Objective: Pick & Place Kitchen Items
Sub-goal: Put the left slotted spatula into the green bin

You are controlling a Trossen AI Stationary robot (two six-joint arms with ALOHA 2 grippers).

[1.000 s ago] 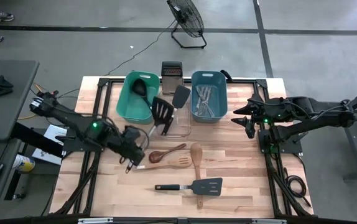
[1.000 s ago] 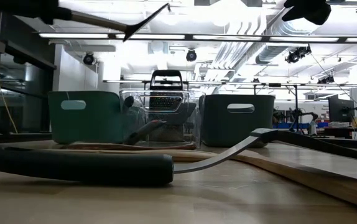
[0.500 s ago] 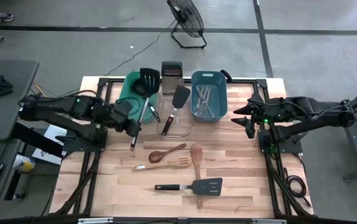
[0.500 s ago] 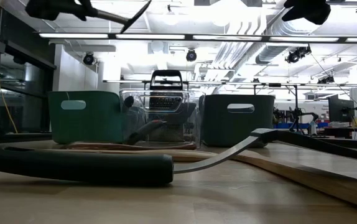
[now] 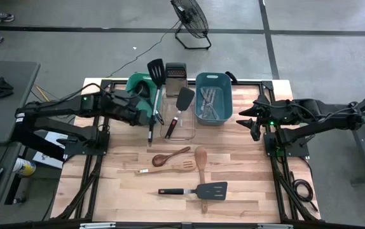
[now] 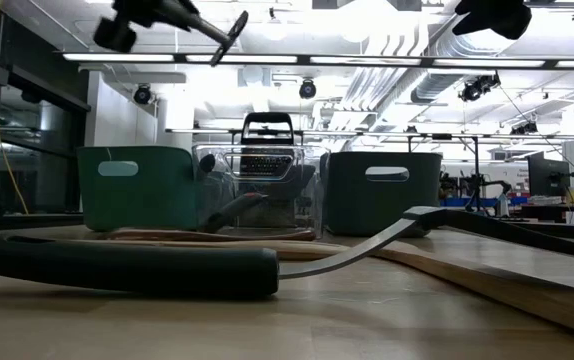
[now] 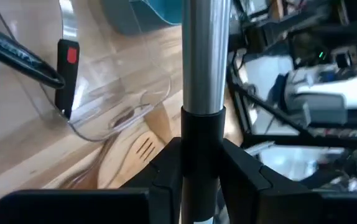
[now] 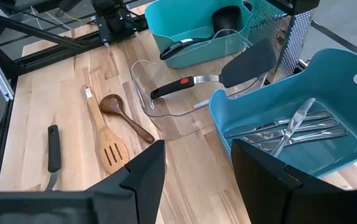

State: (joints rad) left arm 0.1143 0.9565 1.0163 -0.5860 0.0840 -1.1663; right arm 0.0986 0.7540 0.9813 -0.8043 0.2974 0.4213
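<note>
Since the earlier frames the left arm has swung from the worktop's left-middle up toward the back edge, carrying a black slotted turner lifted clear of the wood; it now hangs over the seam between the teal tub and the clear tub, blade toward the back, near the steel box grater. The left tool is pressed onto the turner's handle, pinching it where the black grip meets the silver shaft, as the left wrist view shows. The right tool waits at the worktop's right edge with its fingers spread and nothing between them. The teal tub already holds a black ladle, the clear tub another black turner, the blue tub the silver cutlery. Still lying toward the front edge are a wooden spoon, a slotted wooden spatula, a second wooden spoon and a black turner. To finish this step well, I would first settle which tub takes black plastic, bring the whole length over it rather than across a rim, tip the blade down inside, lower until it is close to the floor of the tub, and only then let go, keeping clear of the grater.
</note>
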